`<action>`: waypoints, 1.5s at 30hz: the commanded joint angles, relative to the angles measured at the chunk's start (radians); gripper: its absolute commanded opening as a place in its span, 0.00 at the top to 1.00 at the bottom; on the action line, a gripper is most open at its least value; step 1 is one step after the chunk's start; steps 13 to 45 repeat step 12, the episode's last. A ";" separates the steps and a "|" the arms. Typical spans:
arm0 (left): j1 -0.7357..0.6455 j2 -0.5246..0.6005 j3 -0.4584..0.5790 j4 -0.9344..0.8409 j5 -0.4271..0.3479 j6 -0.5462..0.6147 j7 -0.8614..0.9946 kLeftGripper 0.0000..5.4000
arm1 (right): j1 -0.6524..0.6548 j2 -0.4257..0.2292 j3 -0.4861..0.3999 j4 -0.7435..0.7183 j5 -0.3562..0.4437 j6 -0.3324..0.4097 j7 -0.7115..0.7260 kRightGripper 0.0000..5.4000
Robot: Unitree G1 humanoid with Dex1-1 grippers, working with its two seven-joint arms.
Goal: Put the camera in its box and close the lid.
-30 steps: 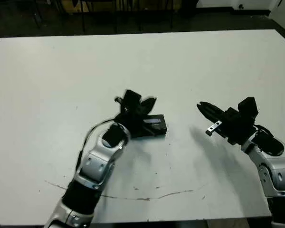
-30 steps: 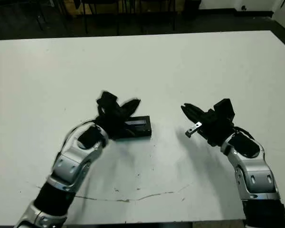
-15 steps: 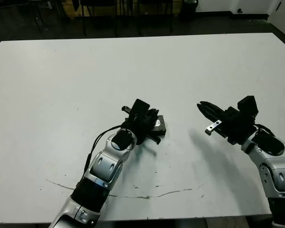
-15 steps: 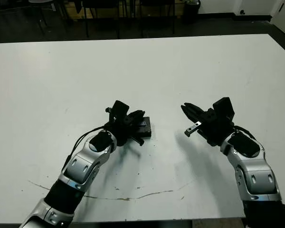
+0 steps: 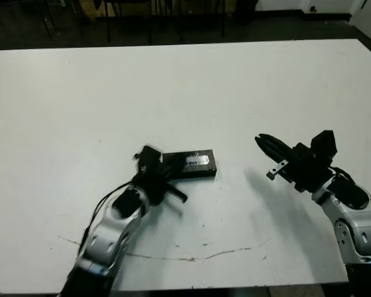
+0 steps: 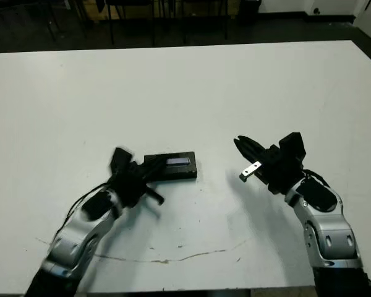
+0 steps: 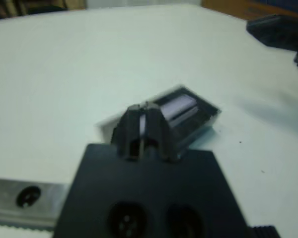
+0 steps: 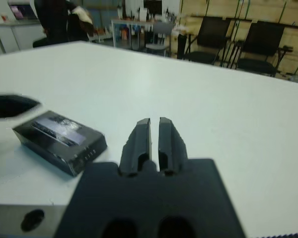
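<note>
The lid (image 5: 195,164) sits flush on the box, seemingly done; both grippers, left (image 5: 154,179) and right (image 5: 266,143), have jaws closed, empty, clear of it.

White table (image 5: 185,86), scuffed near its front edge, with 1 closed black box (image 5: 187,166) near the middle.

We see the left gripper (image 5: 149,168) motion-blurred at centre left; the lid (image 5: 195,162) hides the box's inside, so any camera stays unseen.
</note>
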 commanded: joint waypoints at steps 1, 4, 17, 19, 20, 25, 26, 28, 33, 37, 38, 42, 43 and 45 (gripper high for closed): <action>0.043 0.036 0.093 -0.098 -0.021 -0.028 0.026 0.99 | 0.041 0.031 -0.006 -0.059 -0.006 0.038 -0.075 1.00; 0.070 0.057 0.194 -0.154 -0.044 -0.089 0.044 0.99 | 0.057 0.063 0.009 -0.094 -0.033 0.046 -0.148 1.00; 0.085 -0.005 0.397 -0.065 -0.177 -0.188 0.137 0.99 | 0.067 0.183 0.046 -0.057 -0.141 -0.068 -0.318 1.00; 0.085 -0.005 0.397 -0.065 -0.177 -0.188 0.137 0.99 | 0.067 0.183 0.046 -0.057 -0.141 -0.068 -0.318 1.00; 0.085 -0.005 0.397 -0.065 -0.177 -0.188 0.137 0.99 | 0.067 0.183 0.046 -0.057 -0.141 -0.068 -0.318 1.00; 0.085 -0.005 0.397 -0.065 -0.177 -0.188 0.137 0.99 | 0.067 0.183 0.046 -0.057 -0.141 -0.068 -0.318 1.00; 0.085 -0.005 0.397 -0.065 -0.177 -0.188 0.137 0.99 | 0.067 0.183 0.046 -0.057 -0.141 -0.068 -0.318 1.00; 0.085 -0.005 0.397 -0.065 -0.177 -0.188 0.137 0.99 | 0.067 0.183 0.046 -0.057 -0.141 -0.068 -0.318 1.00; 0.085 -0.005 0.397 -0.065 -0.177 -0.188 0.137 0.99 | 0.067 0.183 0.046 -0.057 -0.141 -0.068 -0.318 1.00; 0.085 -0.005 0.397 -0.065 -0.177 -0.188 0.137 0.99 | 0.067 0.183 0.046 -0.057 -0.141 -0.068 -0.318 1.00; 0.085 -0.005 0.397 -0.065 -0.177 -0.188 0.137 0.99 | 0.067 0.183 0.046 -0.057 -0.141 -0.068 -0.318 1.00; 0.085 -0.005 0.397 -0.065 -0.177 -0.188 0.137 0.99 | 0.067 0.183 0.046 -0.057 -0.141 -0.068 -0.318 1.00; 0.085 -0.005 0.397 -0.065 -0.177 -0.188 0.137 0.99 | 0.067 0.183 0.046 -0.057 -0.141 -0.068 -0.318 1.00; 0.085 -0.005 0.397 -0.065 -0.177 -0.188 0.137 0.99 | 0.067 0.183 0.046 -0.057 -0.141 -0.068 -0.318 1.00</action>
